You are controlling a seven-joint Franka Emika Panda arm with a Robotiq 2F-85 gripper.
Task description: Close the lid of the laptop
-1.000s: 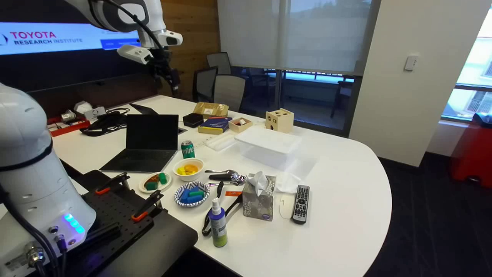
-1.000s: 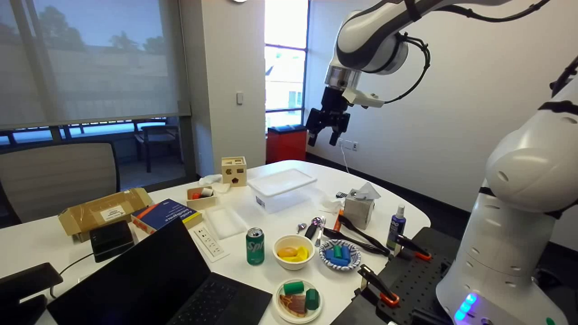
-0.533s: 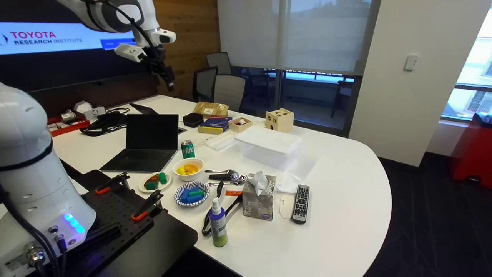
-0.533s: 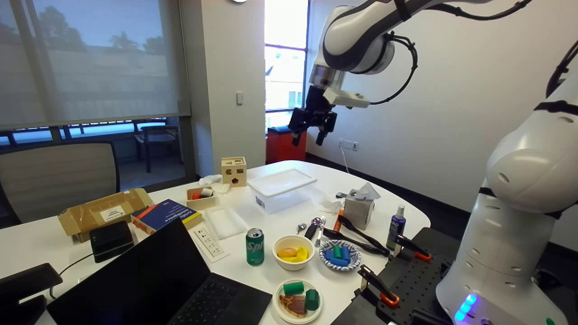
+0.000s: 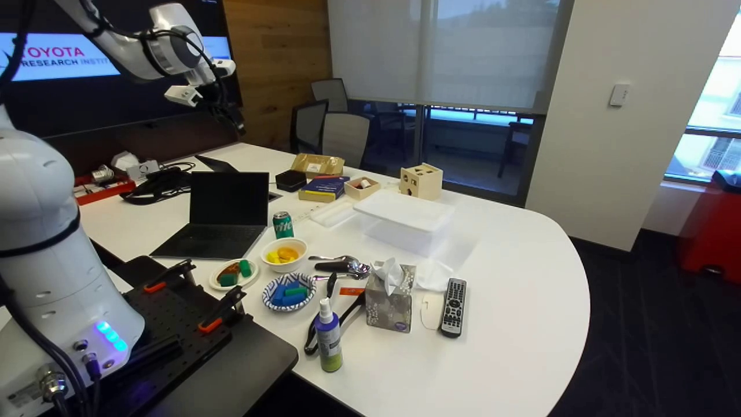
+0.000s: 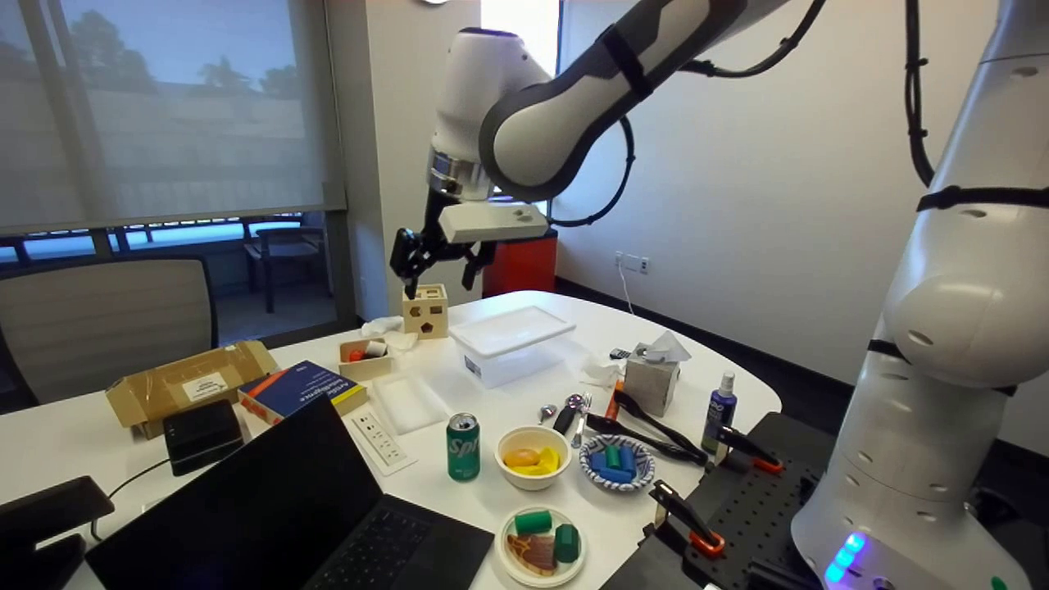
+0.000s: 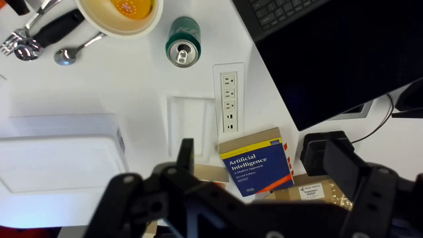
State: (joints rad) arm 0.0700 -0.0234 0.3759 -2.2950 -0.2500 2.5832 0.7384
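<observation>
Up above the table (image 5: 515, 284), the gripper (image 6: 440, 287) hangs with jaws spread pretty wide. Wrist view shows a book (image 7: 256, 167) below, framed between them, then the can (image 7: 183, 41). Near that's the laptop (image 5: 217, 228), lid (image 5: 229, 197) up and leaning back.

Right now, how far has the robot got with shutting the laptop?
Done: no closing shows; the laptop is open, its lid raised.
Happening: no pushing; the open, empty hand hovers above the table, apart from the lid.
Left: probably reaching the lid and pushing it down flat.
</observation>
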